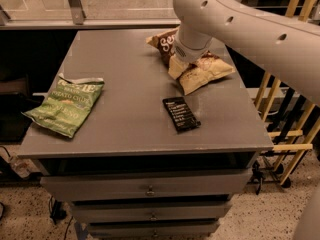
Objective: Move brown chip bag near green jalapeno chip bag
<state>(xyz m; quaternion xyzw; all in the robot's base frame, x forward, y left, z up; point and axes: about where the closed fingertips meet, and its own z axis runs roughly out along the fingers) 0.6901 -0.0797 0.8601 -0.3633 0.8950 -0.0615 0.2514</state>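
The brown chip bag lies at the back right of the grey table top, dark brown end toward the back, pale tan end toward the front right. My gripper is down on the bag's middle, under the big white arm, which hides much of the bag. The green jalapeno chip bag lies flat at the table's left edge, its torn silvery top toward the back. The two bags are far apart.
A small flat black packet lies on the table, front of the brown bag. Drawers sit below the table top. A wooden rack stands to the right. A dark shelf is on the left.
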